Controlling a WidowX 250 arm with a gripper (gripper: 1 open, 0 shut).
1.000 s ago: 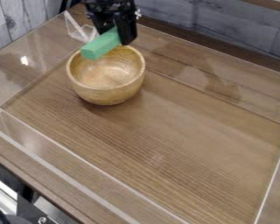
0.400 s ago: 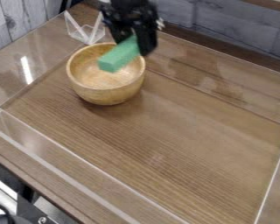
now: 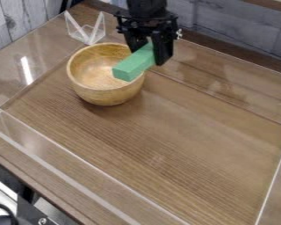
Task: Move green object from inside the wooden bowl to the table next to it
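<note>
The green object (image 3: 134,63) is a bright green bar hanging tilted over the right rim of the wooden bowl (image 3: 98,83). My black gripper (image 3: 151,48) comes down from above and is shut on the bar's upper end. The bowl sits at the back left of the table (image 3: 167,132), and its pale inside holds nothing I can see. The bar's lower end hangs just above the bowl's right wall, not touching the tabletop.
Low clear plastic walls (image 3: 25,132) run round the tabletop. A clear bracket-like piece (image 3: 78,29) stands behind the bowl at the back wall. Open tabletop lies to the right of and in front of the bowl.
My gripper has carried the green bar to the right, from over the bowl's back left to over its right rim. The bowl has stayed put.
</note>
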